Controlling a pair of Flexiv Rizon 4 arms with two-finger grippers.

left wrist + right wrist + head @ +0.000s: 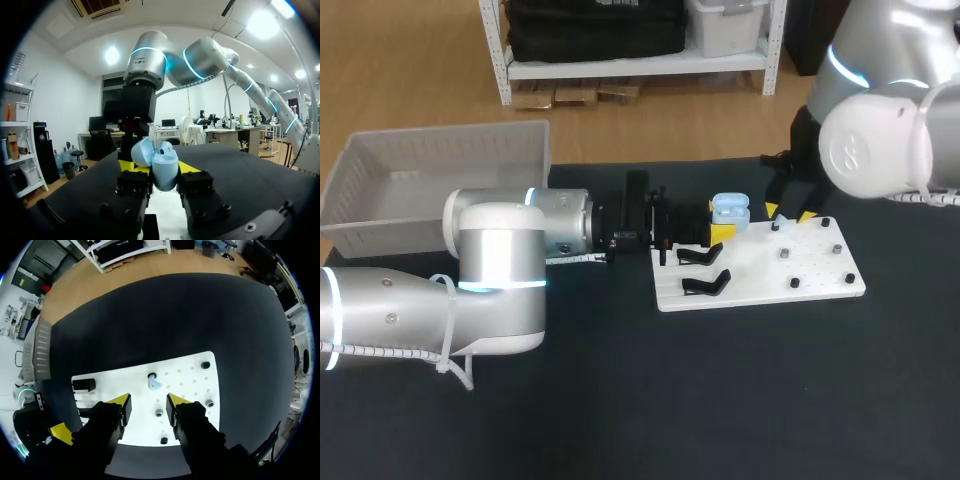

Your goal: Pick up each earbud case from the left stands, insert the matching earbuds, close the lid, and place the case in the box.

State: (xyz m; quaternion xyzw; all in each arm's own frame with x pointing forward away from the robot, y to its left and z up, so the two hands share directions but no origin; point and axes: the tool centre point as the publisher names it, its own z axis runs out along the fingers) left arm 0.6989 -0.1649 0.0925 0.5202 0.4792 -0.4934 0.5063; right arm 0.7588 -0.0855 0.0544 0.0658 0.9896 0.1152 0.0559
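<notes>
the left gripper [160, 172] clamps the pale blue earbud case [164, 161], lid open, over the white board [760, 282]'s far corner; the case's inside is partly in view. the right gripper [147, 401] hangs with fingers apart above the board, just short of a blue earbud [153, 384].

Black table [720, 400] carries a white peg board [750, 285]. Pale plastic box [450, 132] sits well left of the board, further back.

Box [450, 140] at far left, board [760, 285] to its right, case [730, 210] above board's far edge
</notes>
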